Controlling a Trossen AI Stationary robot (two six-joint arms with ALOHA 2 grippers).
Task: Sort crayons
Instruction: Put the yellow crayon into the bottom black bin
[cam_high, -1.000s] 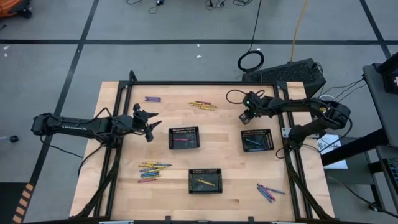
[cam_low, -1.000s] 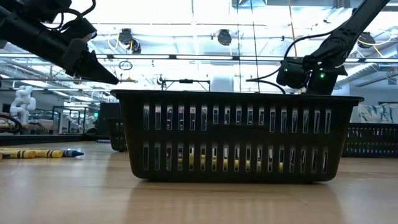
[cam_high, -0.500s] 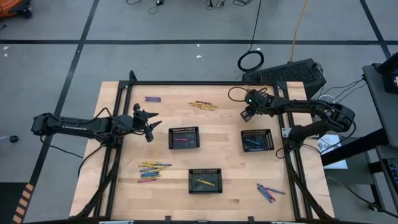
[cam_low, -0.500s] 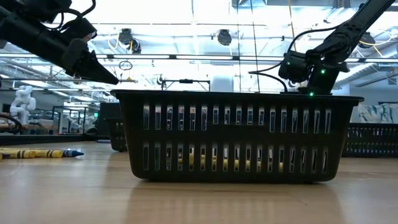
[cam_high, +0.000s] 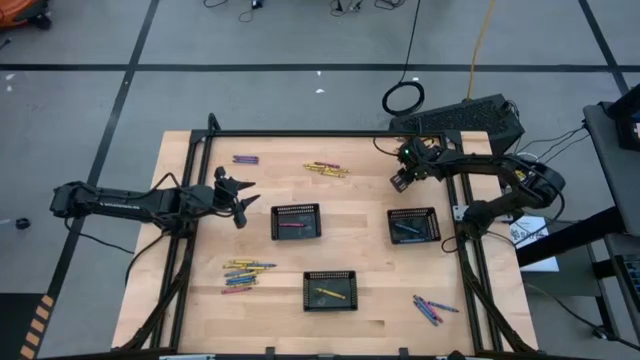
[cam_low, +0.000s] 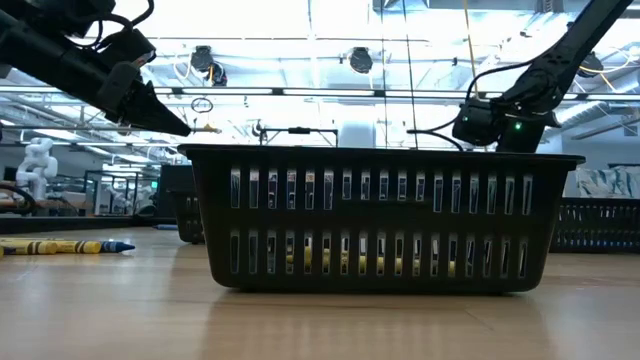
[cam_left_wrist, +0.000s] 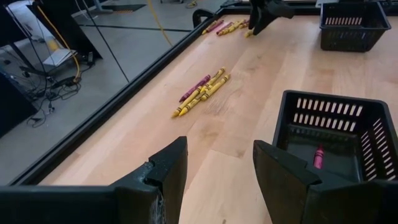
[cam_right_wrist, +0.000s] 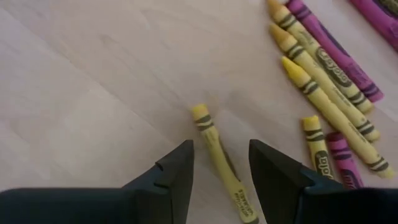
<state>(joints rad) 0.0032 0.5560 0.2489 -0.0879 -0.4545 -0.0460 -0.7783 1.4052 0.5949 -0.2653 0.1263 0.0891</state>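
Near table edge: tray (cam_high: 330, 290) holding yellow crayon; loose crayons (cam_high: 433, 309) at near right corner, mixed pile (cam_high: 245, 274) at near left.

Mid table: tray with pink crayon (cam_high: 296, 221), tray with blue crayons (cam_high: 414, 225) to its right. Left gripper (cam_high: 243, 197) hovers just left of pink-crayon tray, fingers (cam_left_wrist: 168, 168) apart, nothing between.

Far side: purple crayons (cam_high: 245, 159), yellow-and-purple cluster (cam_high: 326, 169). Right gripper (cam_high: 399, 180) hangs right of that cluster, fingers (cam_right_wrist: 177, 171) apart, empty, over single yellow crayon (cam_right_wrist: 219, 155).

a yellow crayon wrapper seems to read "crayola"; purple wrapper print is illegible.
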